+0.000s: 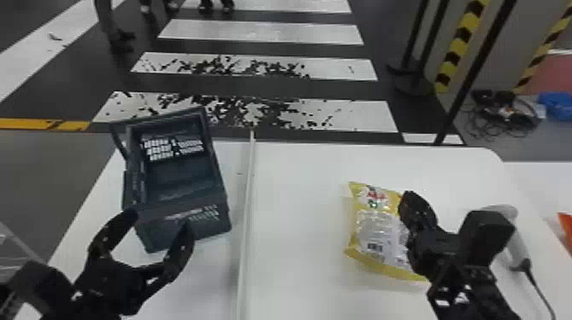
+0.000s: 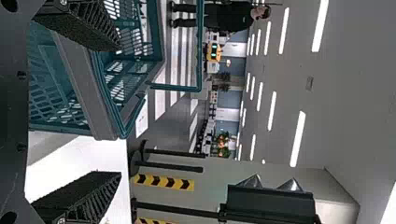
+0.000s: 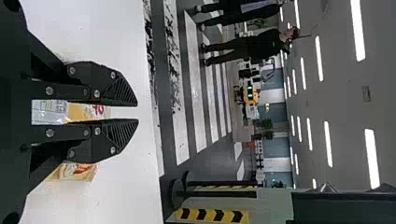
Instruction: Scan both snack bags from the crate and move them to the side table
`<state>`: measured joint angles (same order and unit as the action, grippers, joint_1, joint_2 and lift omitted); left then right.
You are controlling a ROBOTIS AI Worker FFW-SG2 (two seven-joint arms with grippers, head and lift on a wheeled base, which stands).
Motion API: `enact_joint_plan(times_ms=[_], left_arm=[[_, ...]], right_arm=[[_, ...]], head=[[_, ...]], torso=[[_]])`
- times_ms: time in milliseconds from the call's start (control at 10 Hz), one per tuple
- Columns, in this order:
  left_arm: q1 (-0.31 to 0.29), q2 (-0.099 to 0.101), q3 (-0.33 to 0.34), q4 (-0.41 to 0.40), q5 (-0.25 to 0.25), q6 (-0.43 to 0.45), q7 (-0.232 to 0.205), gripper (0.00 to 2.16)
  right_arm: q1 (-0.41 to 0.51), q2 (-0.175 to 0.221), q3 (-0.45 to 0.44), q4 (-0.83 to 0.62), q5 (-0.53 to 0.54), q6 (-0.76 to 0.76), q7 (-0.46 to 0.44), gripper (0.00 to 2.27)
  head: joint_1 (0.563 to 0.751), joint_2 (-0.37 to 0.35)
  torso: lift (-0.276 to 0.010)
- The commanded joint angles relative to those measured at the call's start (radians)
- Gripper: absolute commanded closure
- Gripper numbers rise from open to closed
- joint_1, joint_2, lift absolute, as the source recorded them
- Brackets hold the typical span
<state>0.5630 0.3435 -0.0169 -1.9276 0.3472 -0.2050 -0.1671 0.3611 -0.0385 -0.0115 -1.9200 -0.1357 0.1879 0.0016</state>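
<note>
While the right gripper (image 1: 407,205) hovers at the snack bag (image 1: 378,230), its jaws stand narrowly parted.
Bag shows between them; contact, I can't tell. Leftward, tabletop (image 1: 302,212) runs to a divider (image 1: 249,191); the scanner (image 1: 514,242) lies close right, the table's far edge ahead. The left gripper (image 1: 161,220), released and wide, hangs by the crate (image 1: 178,227).

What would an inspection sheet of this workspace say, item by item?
Surface: white table, divided by a pale strip.
Job's things: dark crate left of the strip; yellow snack bag right of it; scanner farther right.
Clutter: blue item on the floor.
Grippers: left gripper open by the crate; right gripper slightly open at the bag.
Cables: scanner's lead; tangled floor cables.
Surroundings: striped post, marked floor.
</note>
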Motion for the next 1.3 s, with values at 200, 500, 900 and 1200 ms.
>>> enact_joint_plan(times_ms=[200, 500, 900, 1200], left_arm=[[0.000, 0.000, 0.000, 0.004, 0.001, -0.001, 0.000, 0.04], [0.000, 0.000, 0.000, 0.007, 0.001, -0.001, 0.000, 0.04], [0.000, 0.000, 0.002, 0.010, 0.001, -0.001, 0.000, 0.04], [-0.002, 0.000, 0.002, 0.010, 0.001, -0.001, 0.000, 0.04]], right_arm=[[-0.073, -0.003, 0.053, 0.035, 0.050, 0.167, 0.060, 2.13], [-0.146, -0.006, 0.085, 0.142, 0.074, 0.204, 0.074, 2.13], [-0.176, -0.011, 0.087, 0.194, 0.079, 0.226, 0.089, 2.13], [-0.162, -0.026, 0.079, 0.193, 0.079, 0.229, 0.103, 2.13]], head=[[0.695, 0.030], [0.695, 0.065], [0.695, 0.073], [0.695, 0.075]], torso=[[-0.099], [-0.099], [-0.099], [-0.099]])
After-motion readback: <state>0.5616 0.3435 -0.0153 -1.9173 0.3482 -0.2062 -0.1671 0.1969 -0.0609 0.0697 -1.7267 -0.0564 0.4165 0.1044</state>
